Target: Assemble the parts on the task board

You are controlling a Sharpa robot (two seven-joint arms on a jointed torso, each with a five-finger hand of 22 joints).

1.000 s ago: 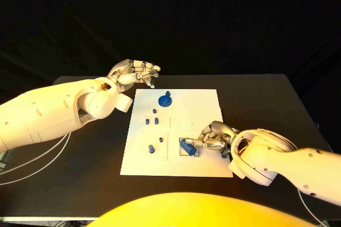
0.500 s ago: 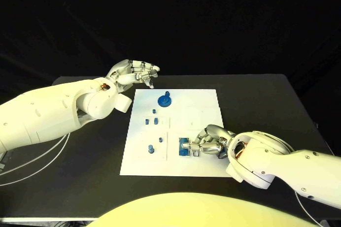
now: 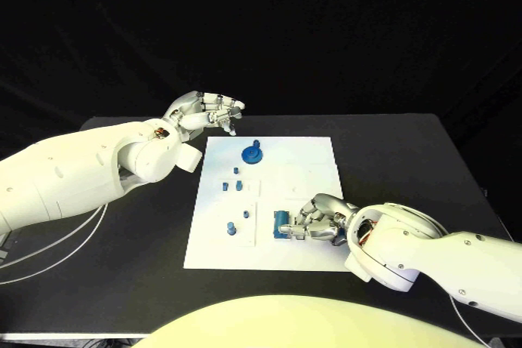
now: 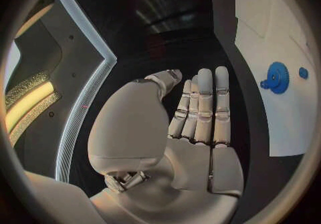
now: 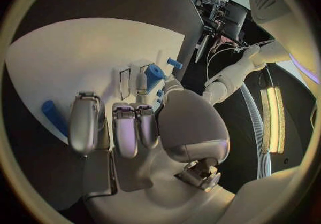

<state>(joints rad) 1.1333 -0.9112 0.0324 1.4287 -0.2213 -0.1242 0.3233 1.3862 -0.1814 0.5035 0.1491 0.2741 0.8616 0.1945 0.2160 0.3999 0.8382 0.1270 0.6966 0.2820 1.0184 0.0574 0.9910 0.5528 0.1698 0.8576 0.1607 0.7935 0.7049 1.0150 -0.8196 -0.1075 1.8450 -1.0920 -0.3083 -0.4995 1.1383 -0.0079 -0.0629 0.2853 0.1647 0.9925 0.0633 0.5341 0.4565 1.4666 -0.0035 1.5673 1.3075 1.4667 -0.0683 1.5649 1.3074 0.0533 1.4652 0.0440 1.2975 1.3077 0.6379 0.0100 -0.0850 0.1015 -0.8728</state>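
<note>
A black table (image 3: 403,148) under a dark backdrop carries the white task board (image 3: 293,155), and since a second ago the right hand (image 3: 317,220) has slid along the board's near part toward the left arm's side, a fingertip now resting on top of a blue cylinder lying flat in line with a rectangular slot where the piece earlier lay slanted. The left hand (image 3: 207,111) has stayed beyond the board's far corner, holding nothing, its fingers straight and side by side. The blue gear (image 3: 253,153) and the small blue pegs (image 3: 231,186) lie where they lay.
</note>
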